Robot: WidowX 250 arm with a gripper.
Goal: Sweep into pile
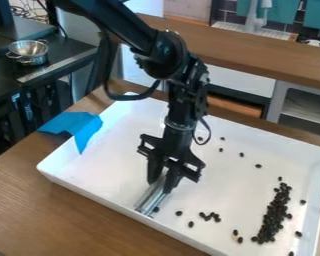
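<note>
Surroundings first: a white tray [96, 192] sits on a wood-grained table [36, 210], its raised walls standing between the work and the tabletop. Blue tape [86, 131], flat and angular, with a creased tail, hangs over the wall at the view's left. A shiny round metal bowl [29, 52] with side handles stands on a black table [66, 55] beyond it. Behind the tray runs a long wooden counter [256, 56]. The black arm [177, 107] comes down from the upper left over the tray, a loop of cable [126, 97] hanging beside it.

The gripper [161, 186] is clenched on a silvery, narrow, ridged tool [149, 201], held at a slant near the tray's front wall. The main heap of beans [274, 216], long and uneven, lies well apart from the gripper, toward the tray's right side. A small cluster of beans [208, 216] lies between tool and heap; stray beans [179, 213] are dotted nearby and behind the gripper.

The beans are small, dark and rounded; the tray floor is smooth.
</note>
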